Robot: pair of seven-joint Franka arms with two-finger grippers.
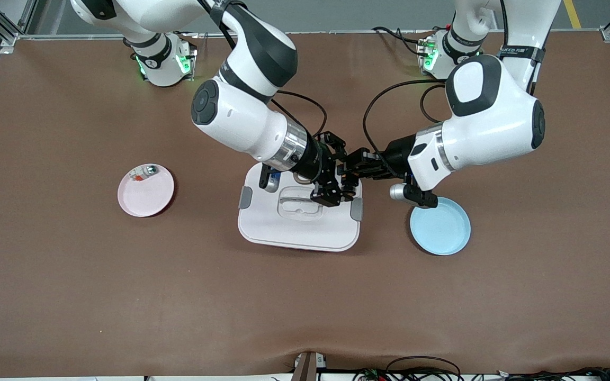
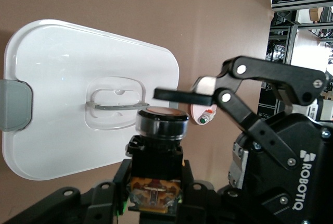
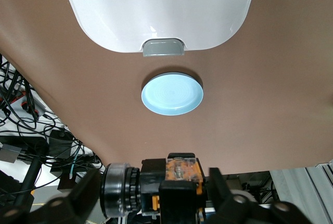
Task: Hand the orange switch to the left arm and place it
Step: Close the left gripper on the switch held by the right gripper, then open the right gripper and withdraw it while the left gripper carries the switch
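The orange switch [image 1: 343,178] hangs in the air over the white lidded box [image 1: 294,227], at its edge toward the left arm's end. My left gripper [image 1: 348,170] is shut on the switch's black and orange body [image 2: 156,153], with the round orange end [image 2: 161,112] pointing away from it. My right gripper [image 1: 335,173] meets it from the other end. Its fingers [image 3: 78,198] stand spread on either side of the switch [image 3: 125,190] without touching it. One right finger [image 2: 182,96] shows beside the switch's round end.
A blue plate [image 1: 440,230] lies beside the box toward the left arm's end and shows in the right wrist view [image 3: 171,94]. A pink plate [image 1: 149,196] with a small white-green-red piece [image 1: 143,172] lies toward the right arm's end.
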